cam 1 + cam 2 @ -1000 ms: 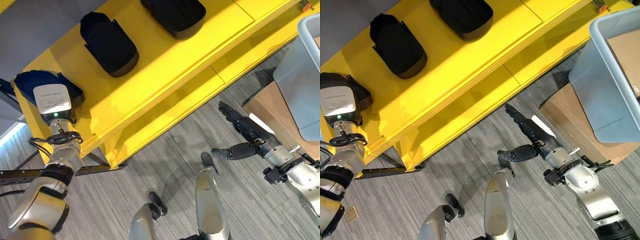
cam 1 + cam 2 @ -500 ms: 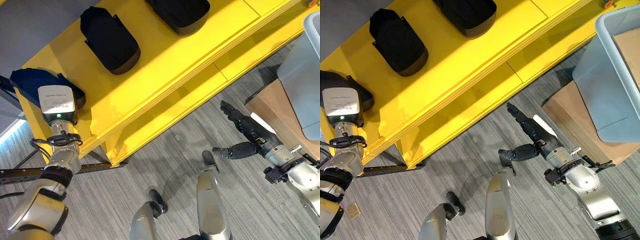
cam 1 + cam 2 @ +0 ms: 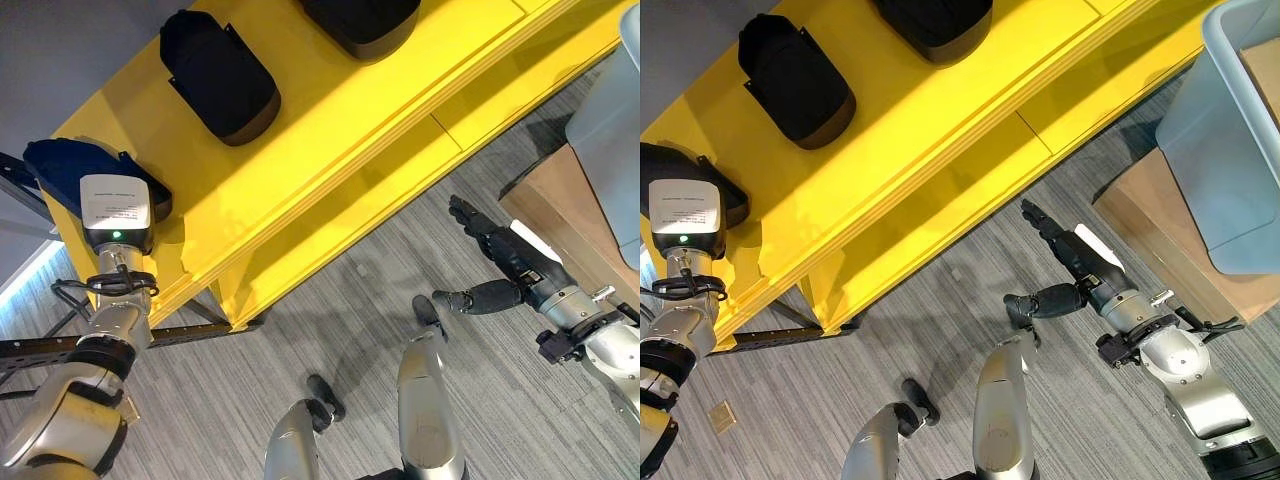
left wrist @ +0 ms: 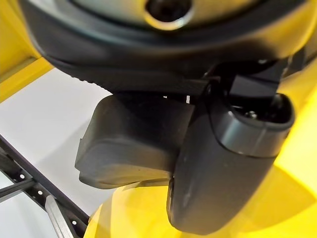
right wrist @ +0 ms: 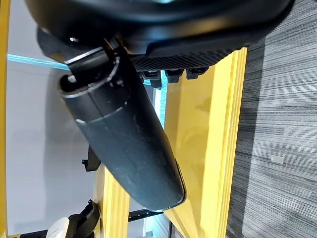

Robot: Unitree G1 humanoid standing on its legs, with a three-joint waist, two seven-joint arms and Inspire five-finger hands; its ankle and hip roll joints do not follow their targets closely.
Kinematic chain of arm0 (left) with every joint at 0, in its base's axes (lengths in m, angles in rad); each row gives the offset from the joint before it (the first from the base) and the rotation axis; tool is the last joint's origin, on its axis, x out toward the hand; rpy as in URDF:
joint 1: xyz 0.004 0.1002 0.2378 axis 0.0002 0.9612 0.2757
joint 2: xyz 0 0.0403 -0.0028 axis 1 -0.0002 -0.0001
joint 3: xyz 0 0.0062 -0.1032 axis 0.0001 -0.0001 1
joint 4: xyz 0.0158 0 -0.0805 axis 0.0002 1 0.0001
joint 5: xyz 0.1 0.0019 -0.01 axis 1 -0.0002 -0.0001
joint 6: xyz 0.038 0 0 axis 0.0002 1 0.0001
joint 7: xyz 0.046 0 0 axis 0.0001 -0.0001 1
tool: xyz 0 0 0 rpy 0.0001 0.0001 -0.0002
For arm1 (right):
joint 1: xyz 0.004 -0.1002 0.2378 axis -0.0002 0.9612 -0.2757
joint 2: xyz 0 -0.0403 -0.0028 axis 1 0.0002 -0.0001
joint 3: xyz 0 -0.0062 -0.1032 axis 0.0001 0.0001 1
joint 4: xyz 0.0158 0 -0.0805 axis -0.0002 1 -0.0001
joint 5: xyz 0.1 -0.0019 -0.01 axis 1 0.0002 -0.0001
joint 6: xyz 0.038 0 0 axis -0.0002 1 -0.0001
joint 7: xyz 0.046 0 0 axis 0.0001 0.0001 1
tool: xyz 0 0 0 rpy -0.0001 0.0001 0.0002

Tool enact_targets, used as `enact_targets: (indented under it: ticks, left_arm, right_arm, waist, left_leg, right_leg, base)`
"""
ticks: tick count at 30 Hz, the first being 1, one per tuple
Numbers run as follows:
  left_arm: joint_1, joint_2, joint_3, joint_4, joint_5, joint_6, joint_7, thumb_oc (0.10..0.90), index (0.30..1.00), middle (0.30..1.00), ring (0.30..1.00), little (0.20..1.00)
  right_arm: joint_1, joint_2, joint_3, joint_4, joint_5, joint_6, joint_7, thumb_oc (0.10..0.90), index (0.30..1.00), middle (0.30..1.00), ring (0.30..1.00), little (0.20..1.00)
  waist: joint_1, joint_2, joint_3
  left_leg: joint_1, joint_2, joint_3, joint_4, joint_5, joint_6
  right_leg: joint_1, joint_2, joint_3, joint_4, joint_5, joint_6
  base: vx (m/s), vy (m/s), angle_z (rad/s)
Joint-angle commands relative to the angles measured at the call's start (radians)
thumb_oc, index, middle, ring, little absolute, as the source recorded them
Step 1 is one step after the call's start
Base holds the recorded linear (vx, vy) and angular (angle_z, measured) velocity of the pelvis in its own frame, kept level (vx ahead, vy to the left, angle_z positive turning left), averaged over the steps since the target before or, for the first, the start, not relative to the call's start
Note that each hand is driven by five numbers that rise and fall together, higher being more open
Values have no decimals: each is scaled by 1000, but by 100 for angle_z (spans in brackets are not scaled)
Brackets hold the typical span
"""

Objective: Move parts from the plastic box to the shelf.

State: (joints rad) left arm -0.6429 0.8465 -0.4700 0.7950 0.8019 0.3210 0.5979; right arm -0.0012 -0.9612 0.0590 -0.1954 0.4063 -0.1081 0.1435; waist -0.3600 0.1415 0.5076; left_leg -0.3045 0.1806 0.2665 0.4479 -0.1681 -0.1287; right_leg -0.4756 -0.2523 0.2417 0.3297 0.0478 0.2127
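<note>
Parts being seen on yellow shelf (image 3: 330,130): 3 dark parts in row. Nearest part (image 3: 70,165) is being covered by left hand (image 4: 218,163); finger state cannot be told. Right hand (image 3: 1075,265) is being held over floor with fingers straight, empty, nearer to plastic box (image 3: 1230,140), lying to its right.

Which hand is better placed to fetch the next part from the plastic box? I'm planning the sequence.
The right hand: it hangs open and empty over the floor, on the plastic box's side. The left hand is at the shelf's far end by a dark part.
</note>
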Motion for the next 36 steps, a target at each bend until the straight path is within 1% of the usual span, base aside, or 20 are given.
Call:
enact_targets:
  ticks: [1, 2, 3, 4, 7, 14, 16, 17, 20, 25, 28, 32, 36]
  left_arm:
    - [33, 185, 58, 27, 35, 46, 5, 400, 300, 300, 300, 300]
    - [33, 186, 58, 28, 31, 47, 6, 435, 349, 349, 349, 349]
    - [33, 185, 59, 34, 24, 43, 11, 676, 687, 687, 687, 687]
    - [32, 185, 58, 35, 17, 45, 7, 900, 1000, 1000, 1000, 1000]
    - [23, 186, 59, 49, 2, 48, -3, 900, 1000, 1000, 1000, 1000]
    - [29, 178, 57, 47, 21, 49, -30, 900, 1000, 1000, 1000, 1000]
    - [31, 182, 58, 54, 22, 37, -29, 900, 1000, 1000, 1000, 1000]
    - [31, 184, 53, 61, 22, 19, -28, 900, 1000, 1000, 1000, 1000]
    - [36, 185, 47, 52, 9, 18, -44, 900, 1000, 1000, 1000, 1000]
    - [24, 192, 38, 61, -5, -14, -63, 900, 1000, 1000, 1000, 1000]
    - [44, 187, 41, 58, -24, 3, -74, 900, 1000, 1000, 1000, 1000]
    - [45, 190, 50, 44, -13, -9, -62, 900, 1000, 1000, 1000, 1000]
    - [36, 192, 43, 30, 0, -18, -75, 900, 1000, 1000, 1000, 1000]
  right_arm:
    - [-83, -21, -92, -96, 73, -111, -7, 900, 1000, 1000, 1000, 1000]
    - [-84, -22, -93, -96, 73, -110, -7, 900, 1000, 1000, 1000, 1000]
    - [-84, -22, -93, -96, 71, -111, -8, 900, 1000, 1000, 1000, 1000]
    - [-84, -22, -92, -95, 71, -113, -9, 900, 1000, 1000, 1000, 1000]
    - [-81, -20, -98, -94, 70, -110, -1, 900, 1000, 1000, 1000, 1000]
    - [-86, -19, -93, -101, 74, -99, -3, 900, 1000, 1000, 1000, 1000]
    - [-84, -20, -96, -102, 77, -97, 2, 900, 1000, 1000, 1000, 1000]
    - [-81, -27, -97, -104, 79, -91, 3, 900, 1000, 1000, 1000, 1000]
    - [-83, -34, -100, -100, 85, -90, 11, 900, 1000, 1000, 1000, 1000]
    - [-85, -40, -100, -103, 86, -84, 20, 900, 1000, 1000, 1000, 1000]
    - [-81, -37, -104, -104, 85, -82, 25, 900, 1000, 1000, 1000, 1000]
    - [-77, -37, -103, -106, 85, -80, 23, 900, 1000, 1000, 1000, 1000]
    - [-78, -34, -101, -109, 86, -79, 16, 900, 1000, 1000, 1000, 1000]
  waist:
    - [-8, -24, -43]
    - [-8, -24, -43]
    - [-9, -23, -43]
    - [-10, -23, -44]
    - [-11, -22, -44]
    - [-11, -21, -47]
    - [-12, -22, -49]
    - [-14, -20, -51]
    - [-15, -14, -53]
    - [-17, -11, -55]
    - [-16, -8, -57]
    - [-14, -8, -58]
    - [-12, -11, -59]
  left_leg:
    - [-19, -111, 23, -77, 8, 110]
    - [-18, -111, 24, -79, 8, 110]
    - [-16, -112, 25, -81, 9, 111]
    - [-16, -112, 25, -81, 9, 111]
    - [-17, -112, 26, -80, 9, 111]
    - [-10, -113, 27, -85, 10, 111]
    - [-9, -112, 28, -85, 9, 111]
    - [-3, -112, 31, -89, 10, 111]
    - [4, -115, 32, -93, 9, 111]
    - [14, -117, 34, -95, 8, 112]
    - [21, -119, 33, -95, 6, 115]
    - [19, -119, 31, -96, 7, 115]
    - [19, -119, 30, -98, 7, 116]
  right_leg:
    - [29, 75, -119, 116, -215, -141]
    - [30, 75, -119, 115, -215, -141]
    - [30, 76, -118, 114, -215, -141]
    - [30, 76, -118, 114, -215, -140]
    - [29, 76, -118, 117, -215, -140]
    - [37, 75, -119, 110, -215, -140]
    - [39, 75, -119, 110, -215, -140]
    - [43, 74, -119, 109, -216, -139]
    - [49, 71, -119, 107, -219, -140]
    - [57, 67, -123, 107, -220, -140]
    - [63, 65, -121, 109, -223, -139]
    - [62, 66, -122, 111, -224, -140]
    - [62, 66, -125, 110, -222, -139]
  base:
    - [0, 0, 0]
    - [0, 0, 0]
    - [0, 0, 0]
    - [0, 0, 0]
    - [0, 0, 0]
    - [0, 0, 0]
    - [0, 0, 0]
    - [0, 0, 0]
    - [0, 0, 0]
    - [0, 0, 0]
    - [10, 5, 0]
    - [0, 0, 0]
    - [-3, -8, 0]
